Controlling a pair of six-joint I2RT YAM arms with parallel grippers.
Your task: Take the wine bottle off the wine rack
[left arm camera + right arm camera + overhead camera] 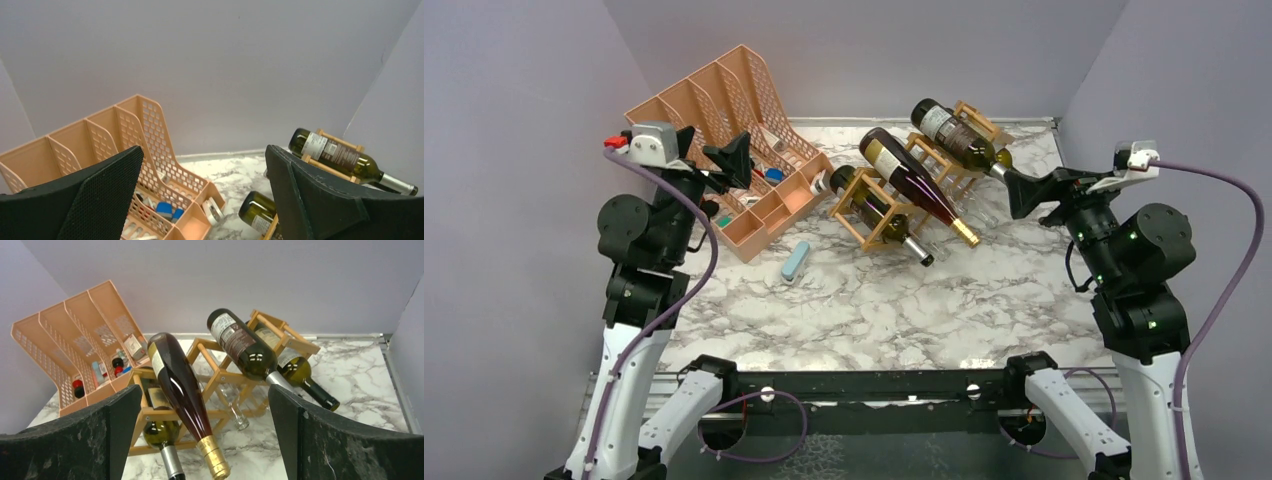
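nothing lifted yet. wine rack (924,180) standing far of centre on the marbled surface (874,300), just right of the salmon file organiser (734,140). several bottles resting on it, necks pointing toward the arms: red-tinted wine bottle (919,185) with gold foil lying across the top at the middle, a dark bottle (242,347) further right, two green ones lower in the lattice.

both pincers released and grasping nothing: left pincer (724,165) hanging over the organiser, well apart from the rack; right pincer (1024,190) just right of the rack, near a bottle neck.

risks, as a judgement: light slatted rack likely to drag or tip if a bottle gets pulled sideways instead of along its axis; top bottles loosely cradled, so nudging one could roll a neighbour off onto the surface; smooth glass neck prone to slipping between the fingers.

labels: pale with dark print on every bottle, probably too small and blurred to read; no brand legible.
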